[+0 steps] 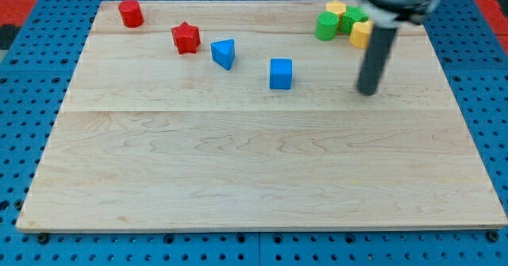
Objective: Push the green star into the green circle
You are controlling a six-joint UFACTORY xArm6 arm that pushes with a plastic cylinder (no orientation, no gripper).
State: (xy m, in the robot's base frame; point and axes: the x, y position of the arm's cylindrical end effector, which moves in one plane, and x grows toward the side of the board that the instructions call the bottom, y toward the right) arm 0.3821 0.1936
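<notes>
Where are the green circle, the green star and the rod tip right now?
green circle (pixel 325 26): camera view, on its front side.
green star (pixel 353 16): camera view, on its visible top, beside the circle.
my tip (pixel 367 92): camera view, the rod's very end, below the cluster.

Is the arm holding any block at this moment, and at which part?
Nothing is held. My tip rests on the bare board, below the green and yellow blocks, touching none.

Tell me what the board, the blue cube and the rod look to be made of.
The board looks like pale wood, matt, with visible grain and plank seams. The blue cube seems to be painted wood or plastic: uniform saturated colour, no grain showing. My rod ending at my tip, right of the cube, looks dark and smooth, possibly metal or plastic; I cannot tell.
</notes>
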